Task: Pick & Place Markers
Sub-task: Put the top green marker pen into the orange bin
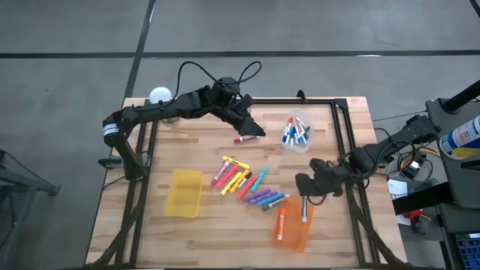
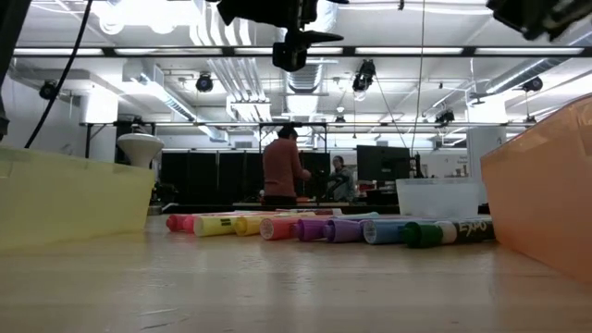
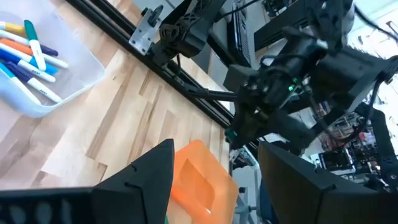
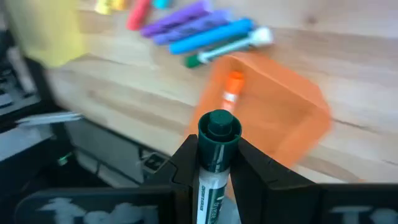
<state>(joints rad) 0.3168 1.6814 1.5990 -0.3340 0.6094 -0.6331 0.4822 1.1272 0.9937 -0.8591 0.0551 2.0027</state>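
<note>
Several markers (image 1: 244, 184) lie in a loose pile mid-table, and the low view shows them as a row (image 2: 324, 228). One red marker (image 1: 244, 139) lies alone farther back. My left gripper (image 1: 253, 127) hangs above that red marker; it is open (image 3: 214, 162) with nothing between its fingers. My right gripper (image 1: 309, 187) is over the orange bin (image 1: 292, 225) and shut on a green-capped marker (image 4: 214, 155). An orange marker (image 4: 233, 87) lies inside that bin. My right gripper pinches the green-capped marker's white barrel (image 4: 213, 171) just behind the cap, between its two fingers. The marker lies across the fingers, and its cap end (image 4: 219, 126) points toward the wrist camera. The fingers slant downward, holding it clear above the orange bin.
A clear bin (image 1: 298, 131) near the far right holds several markers (image 3: 28, 59). A yellow bin (image 1: 184, 193) sits left of the pile. Black frame rails (image 1: 349, 150) run along the table's sides. People stand in the room beyond (image 2: 282, 171).
</note>
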